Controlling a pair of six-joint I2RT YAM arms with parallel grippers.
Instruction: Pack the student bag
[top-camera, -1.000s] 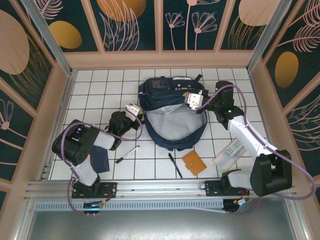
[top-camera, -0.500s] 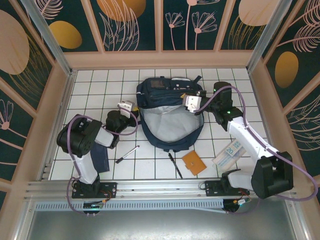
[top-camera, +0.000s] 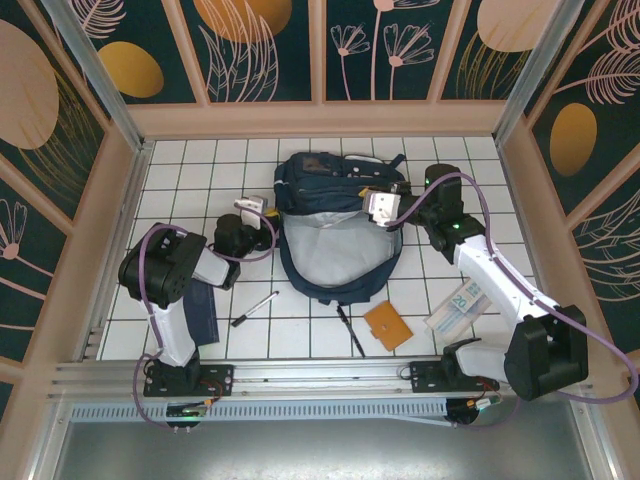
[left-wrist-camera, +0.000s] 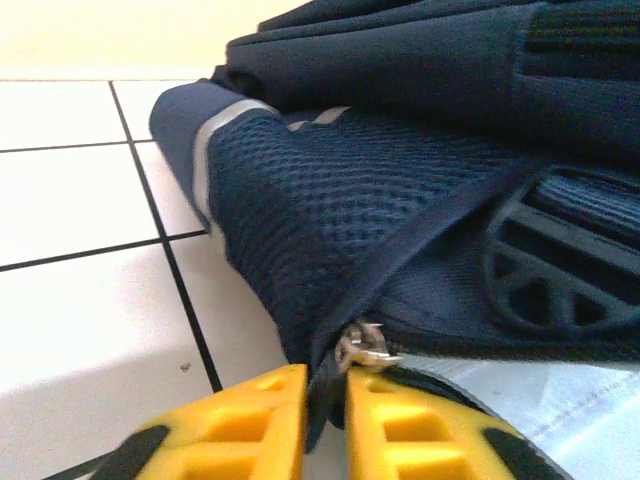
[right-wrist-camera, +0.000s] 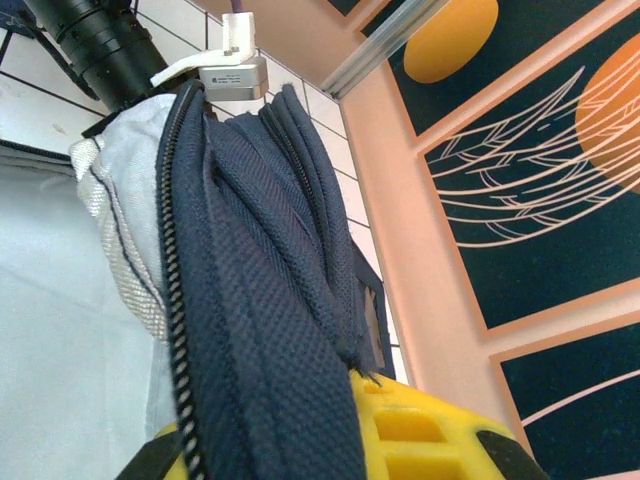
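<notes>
The student bag (top-camera: 325, 185), navy with a pale grey lining, lies unzipped in the middle of the tiled floor. At the bag's left rim sits my left gripper (top-camera: 265, 220). In the left wrist view its yellow fingers (left-wrist-camera: 250, 420) stand a narrow gap apart, and the dark pull strap under the metal zipper slider (left-wrist-camera: 362, 348) hangs between them beside the mesh side of the bag (left-wrist-camera: 330, 190). My right gripper (top-camera: 380, 205) is shut on the right rim. In the right wrist view, folds of the bag's navy fabric (right-wrist-camera: 270, 260) and its zipper teeth run down between the fingers of my right gripper (right-wrist-camera: 290, 440).
On the tiles in front of the bag lie a white-and-black pen (top-camera: 255, 308), a black pen (top-camera: 350, 330), an orange wallet (top-camera: 387, 325) and a white packet (top-camera: 458, 305). A dark-blue notebook (top-camera: 200, 318) lies under my left arm. Wooden walls close in three sides.
My left gripper has travelled back and left along the bag's rim, and its jaws have eased slightly apart. My right gripper shifted a little to the left with the rim.
</notes>
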